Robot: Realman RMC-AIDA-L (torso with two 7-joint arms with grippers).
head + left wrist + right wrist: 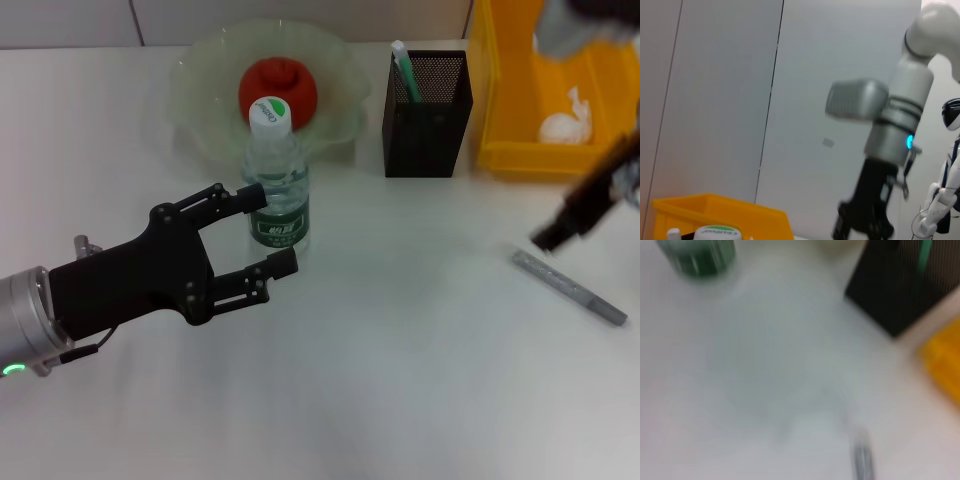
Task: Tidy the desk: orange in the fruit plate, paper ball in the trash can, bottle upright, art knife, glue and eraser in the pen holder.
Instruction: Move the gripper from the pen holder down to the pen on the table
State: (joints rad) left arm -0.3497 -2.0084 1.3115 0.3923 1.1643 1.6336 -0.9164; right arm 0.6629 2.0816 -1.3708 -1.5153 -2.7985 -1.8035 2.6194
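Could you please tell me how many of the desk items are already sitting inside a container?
3: the reddish-orange bumpy orange in the pale green wavy-rimmed plate, the mint-green art knife in the black mesh pen holder, the white crumpled paper ball in the yellow bin. Others may be hidden inside.

White tabletop (pixel 400 380) here, and on it the bottle (pixel 276 180) stands upright, just in front of the fruit plate (pixel 200 80). Beside that, the black pen holder (pixel 427 125), then the yellow trash can (pixel 510 150) (cut off at the edge). The grey glue (pixel 570 287) lies flat, well apart.
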